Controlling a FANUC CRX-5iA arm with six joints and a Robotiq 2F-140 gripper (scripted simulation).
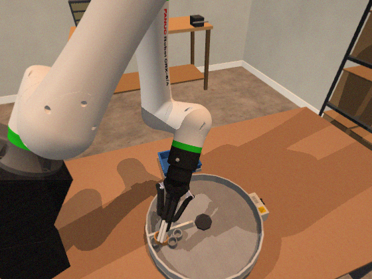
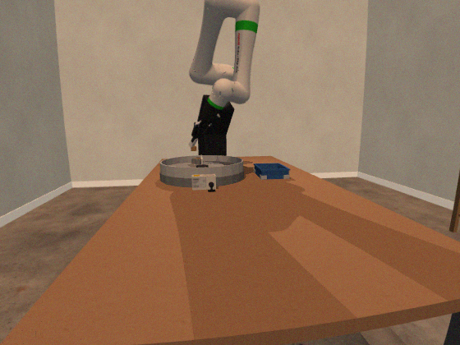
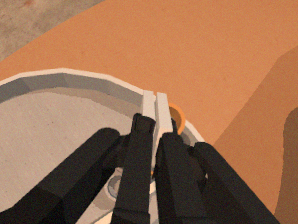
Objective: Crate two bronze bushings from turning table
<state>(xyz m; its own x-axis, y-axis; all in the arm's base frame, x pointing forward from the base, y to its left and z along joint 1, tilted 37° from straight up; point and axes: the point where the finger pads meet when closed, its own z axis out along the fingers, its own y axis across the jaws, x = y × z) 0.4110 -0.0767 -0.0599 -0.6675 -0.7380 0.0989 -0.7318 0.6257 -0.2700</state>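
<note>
My gripper (image 1: pixel 162 236) is shut on the wall of a bronze bushing (image 1: pixel 159 238), a small orange ring, and holds it above the near left part of the turning table (image 1: pixel 204 226). In the exterior view the gripper (image 2: pixel 194 143) with the bronze bushing (image 2: pixel 195 144) hangs clear above the table's rim (image 2: pixel 201 168). In the wrist view the orange ring (image 3: pixel 177 120) shows just behind the shut fingertips (image 3: pixel 157 106). Three grey bushings (image 1: pixel 177 234) (image 1: pixel 172 242) lie on the turning table beside it. The blue crate (image 1: pixel 164 159) stands behind the turning table, partly hidden by my wrist.
The turning table has a raised grey rim, a black hub (image 1: pixel 203 221) at its middle and a white bar (image 1: pixel 181 226). A control box (image 1: pixel 260 207) sits on its right side. The crate also shows in the exterior view (image 2: pixel 271 170), right of the table.
</note>
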